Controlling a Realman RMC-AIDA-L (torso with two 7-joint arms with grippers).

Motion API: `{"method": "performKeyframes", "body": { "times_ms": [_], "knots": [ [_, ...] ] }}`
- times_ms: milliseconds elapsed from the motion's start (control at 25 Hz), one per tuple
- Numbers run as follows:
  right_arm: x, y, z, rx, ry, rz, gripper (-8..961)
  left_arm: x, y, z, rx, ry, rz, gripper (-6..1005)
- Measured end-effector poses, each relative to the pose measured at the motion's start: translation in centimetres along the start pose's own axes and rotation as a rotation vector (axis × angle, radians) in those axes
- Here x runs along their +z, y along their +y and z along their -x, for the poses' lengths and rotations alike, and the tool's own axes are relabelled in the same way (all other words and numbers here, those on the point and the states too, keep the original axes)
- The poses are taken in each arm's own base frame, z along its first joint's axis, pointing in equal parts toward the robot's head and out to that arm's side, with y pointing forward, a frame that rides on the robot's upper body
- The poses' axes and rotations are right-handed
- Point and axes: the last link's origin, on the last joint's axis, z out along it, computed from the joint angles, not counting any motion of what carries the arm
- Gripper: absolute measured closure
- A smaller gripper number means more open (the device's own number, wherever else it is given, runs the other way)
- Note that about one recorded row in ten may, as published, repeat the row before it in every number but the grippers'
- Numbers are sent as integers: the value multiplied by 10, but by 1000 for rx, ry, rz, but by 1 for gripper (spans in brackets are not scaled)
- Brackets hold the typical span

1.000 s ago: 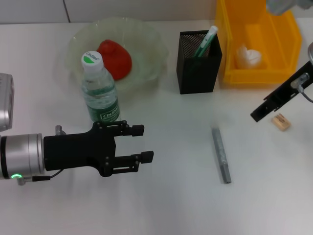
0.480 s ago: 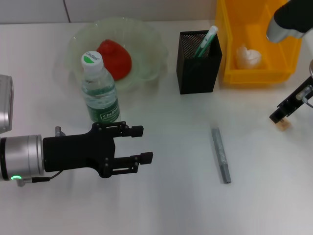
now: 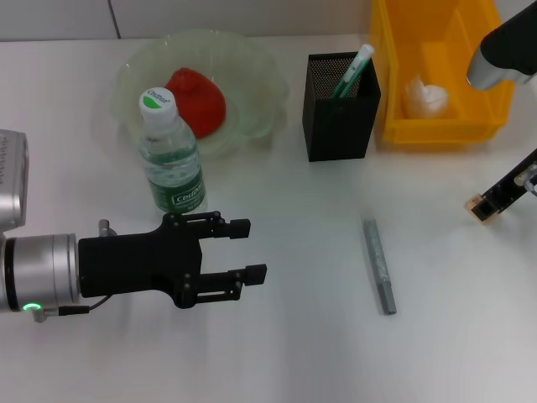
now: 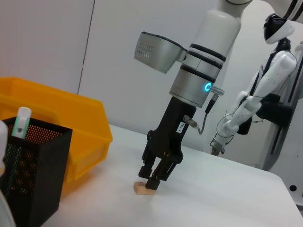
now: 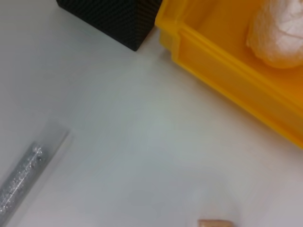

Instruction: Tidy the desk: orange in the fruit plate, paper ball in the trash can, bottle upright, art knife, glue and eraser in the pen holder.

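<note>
My right gripper (image 3: 485, 206) (image 4: 150, 179) is down at the tan eraser (image 4: 142, 188) (image 5: 215, 223) on the table's right side, open, its tips touching or just above it. The grey art knife (image 3: 379, 264) (image 5: 21, 182) lies flat mid-table. A green-and-white glue stick (image 3: 352, 71) (image 4: 20, 123) stands in the black mesh pen holder (image 3: 340, 126) (image 4: 33, 179). The paper ball (image 3: 426, 96) (image 5: 279, 33) lies in the yellow bin (image 3: 394, 84). The bottle (image 3: 172, 159) stands upright. A reddish fruit (image 3: 200, 101) rests in the glass fruit plate (image 3: 252, 67). My left gripper (image 3: 247, 249) hovers open and empty in front of the bottle.
The yellow bin's front wall (image 5: 227, 56) is close behind the eraser, and the pen holder (image 5: 109, 16) stands beside it. The table's right edge shows beyond the right arm in the left wrist view.
The right gripper has swung right and come down onto the eraser, which now shows less in the head view. The left arm has barely shifted.
</note>
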Motion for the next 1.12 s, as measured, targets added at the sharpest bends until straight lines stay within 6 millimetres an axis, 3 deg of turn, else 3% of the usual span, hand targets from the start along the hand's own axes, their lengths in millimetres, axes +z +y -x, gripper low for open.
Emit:
{"method": "performKeyframes", "body": {
  "times_ms": [560, 960, 1120],
  "knots": [
    [8, 2, -3, 6, -16, 26, 559, 0, 2, 3, -8, 0, -2, 312],
    [9, 0, -6, 29, -28, 34, 642, 0, 3, 2, -10, 4, 2, 312],
    [-1, -2, -5, 69, -93, 98, 675, 1, 3, 2, -10, 5, 4, 312]
  ]
}}
